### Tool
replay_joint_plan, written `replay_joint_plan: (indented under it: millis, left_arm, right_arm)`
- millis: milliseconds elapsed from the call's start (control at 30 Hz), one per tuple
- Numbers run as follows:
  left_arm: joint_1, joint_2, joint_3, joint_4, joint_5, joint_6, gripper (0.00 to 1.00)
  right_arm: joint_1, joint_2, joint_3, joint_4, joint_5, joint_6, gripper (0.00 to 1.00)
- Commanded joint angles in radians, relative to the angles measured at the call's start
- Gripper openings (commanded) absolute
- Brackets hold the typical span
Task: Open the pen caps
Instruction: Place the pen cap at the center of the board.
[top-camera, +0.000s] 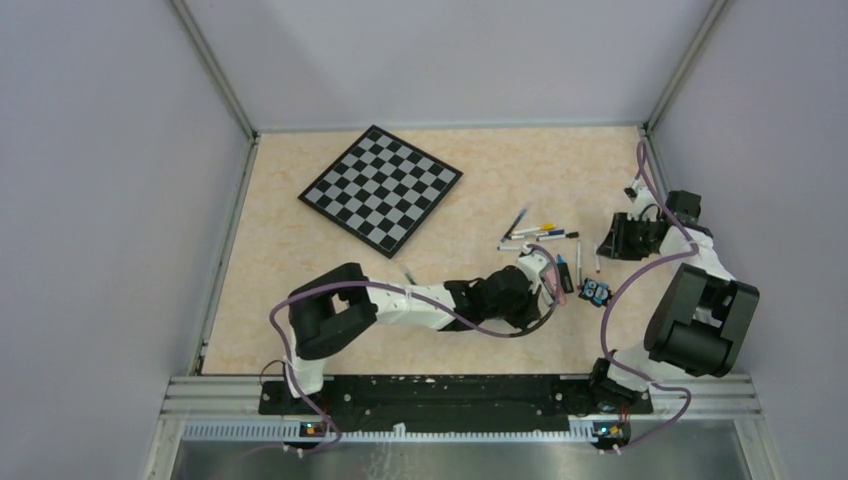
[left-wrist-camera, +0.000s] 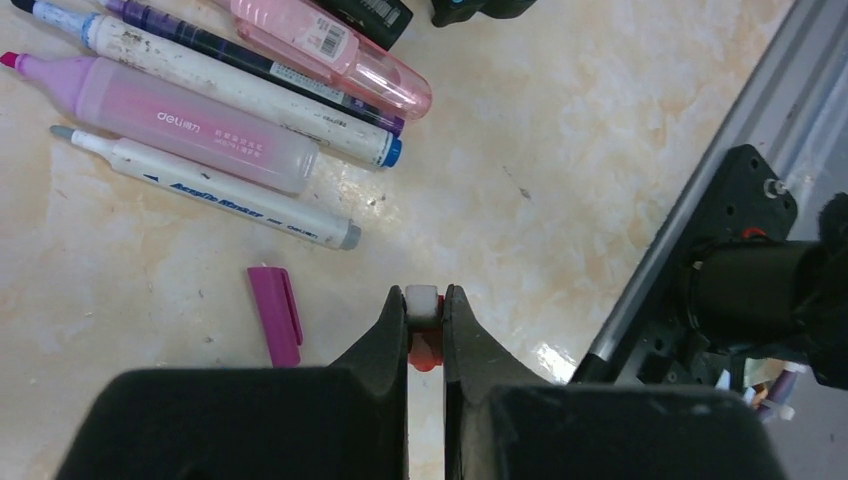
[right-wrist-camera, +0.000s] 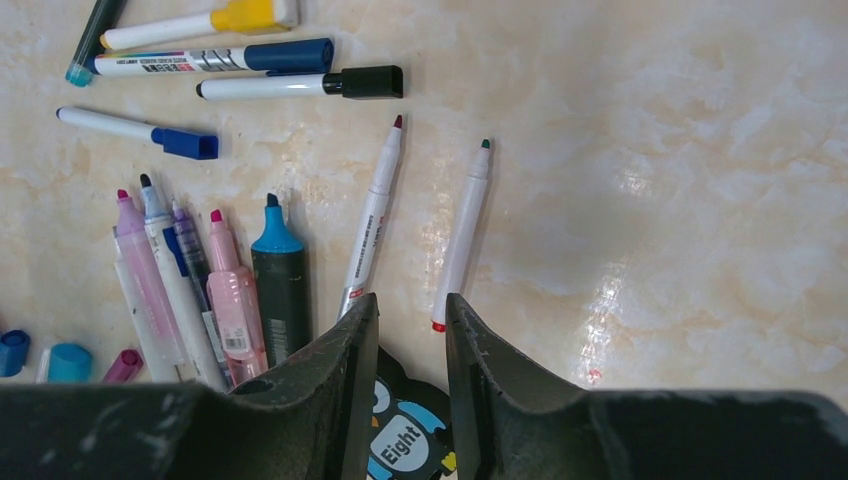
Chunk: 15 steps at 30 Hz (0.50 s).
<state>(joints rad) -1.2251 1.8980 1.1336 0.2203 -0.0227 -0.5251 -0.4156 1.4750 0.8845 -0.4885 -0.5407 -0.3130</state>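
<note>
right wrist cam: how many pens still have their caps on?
4, all upper left: yellow cap, navy cap, black cap, blue cap. The dark pen cut off at the top-left corner may be a fifth; can't tell.

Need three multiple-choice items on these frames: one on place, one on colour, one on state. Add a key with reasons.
1. Where does the checkered board lie?
A) on the far left part of the table
B) against the right arm's base
C) under the pens

2. What colour is the loose cap lying near the left gripper?
A) yellow
B) purple
C) black

3. How does the left gripper stand?
A) wide open
B) shut on a small white-and-red piece
C) out of view

Key:
1 A: the top view shows it at the far side, left of centre.
2 B: the left wrist view shows it purple, flat on the table.
3 B: both fingers pinch the piece.
</note>
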Motion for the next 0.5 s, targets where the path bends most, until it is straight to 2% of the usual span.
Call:
replay_joint_plan:
  millis: [0, 267, 467]
  left_arm:
    - [-0.005, 0.047, 0.088, -0.115, -0.074, 0.020, 0.10]
    - [-0.006, 0.115, 0.153, -0.178, -0.114, 0.042, 0.19]
    - [-0.005, 0.100, 0.158, -0.184, -0.134, 0.050, 0.28]
  right_arm:
    - [-0.008, -0.011, 0.016, -0.003, -0.034, -0.017, 0.30]
    - [-0.008, -0.015, 0.016, -0.007, -0.046, -0.021, 0.30]
    - [-0.009, -0.028, 0.014, -0.008, -0.057, -0.021, 0.30]
